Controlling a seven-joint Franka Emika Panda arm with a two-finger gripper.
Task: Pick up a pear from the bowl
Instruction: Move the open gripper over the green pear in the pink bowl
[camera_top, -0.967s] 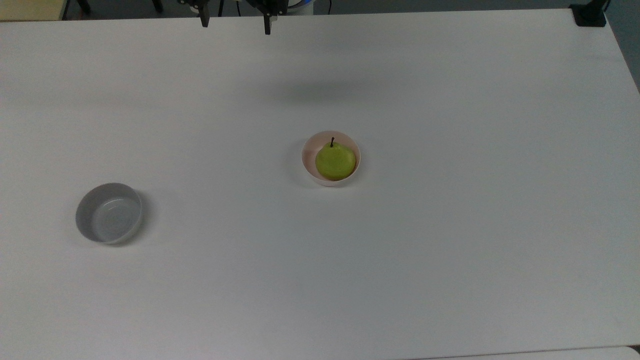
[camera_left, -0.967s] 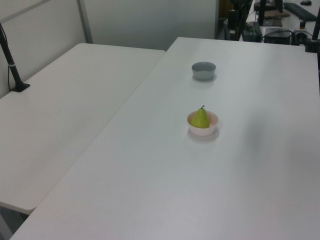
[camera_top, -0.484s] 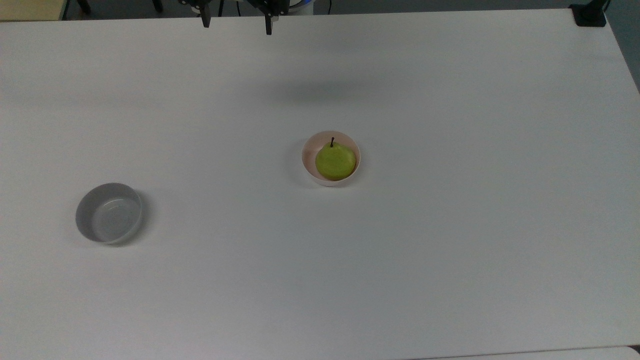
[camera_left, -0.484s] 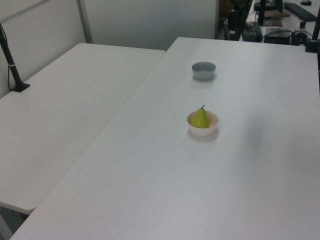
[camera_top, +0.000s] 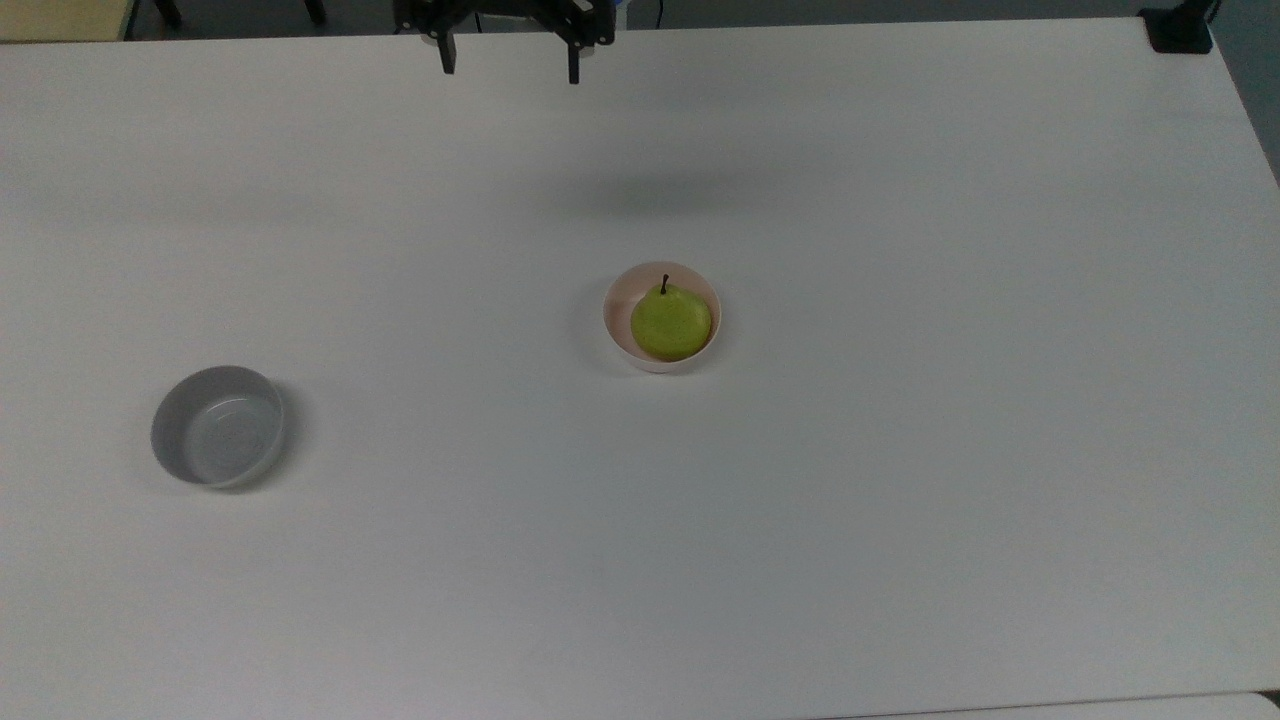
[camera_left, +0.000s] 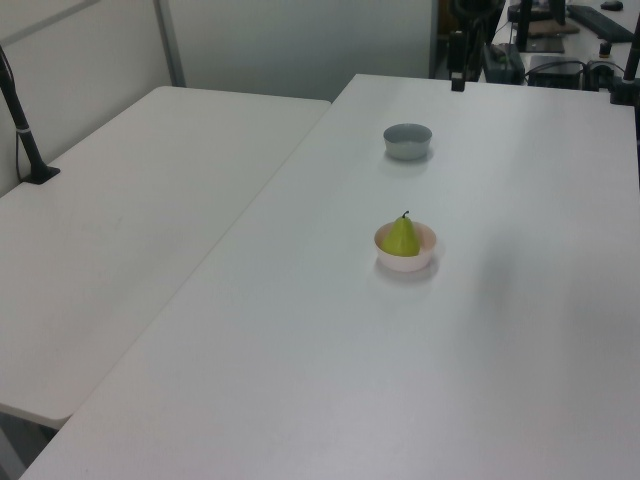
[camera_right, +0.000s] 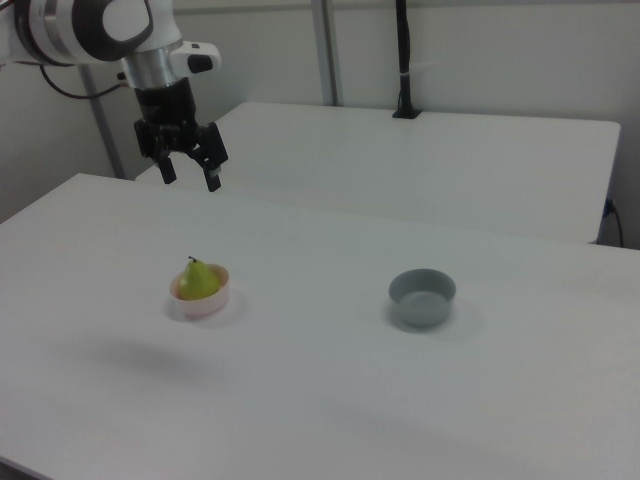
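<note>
The white counter (camera_top: 900, 500) is seen spreading across the whole top view, and everything else is carried on it. The arm (camera_right: 95, 25) is held high in the right view, toward 10 o'clock. Below it the claw (camera_right: 188, 170) is seen spread wide with nothing held between its fingers; in the top view it is found at 12 o'clock of the bowl (camera_top: 614, 330), well apart from it. A grey bowl (camera_top: 218, 426) is left at 8 o'clock of the counter's middle and is not needed. The pear (camera_top: 671, 322) is seated upright in the pale pink bowl, stem (camera_top: 664, 283) up.

The approach is judged to be the step in hand. The claw is best centred above the pear, lowered with its fingers kept inside the rim, and closed across the widest part of the fruit rather than the stem.
</note>
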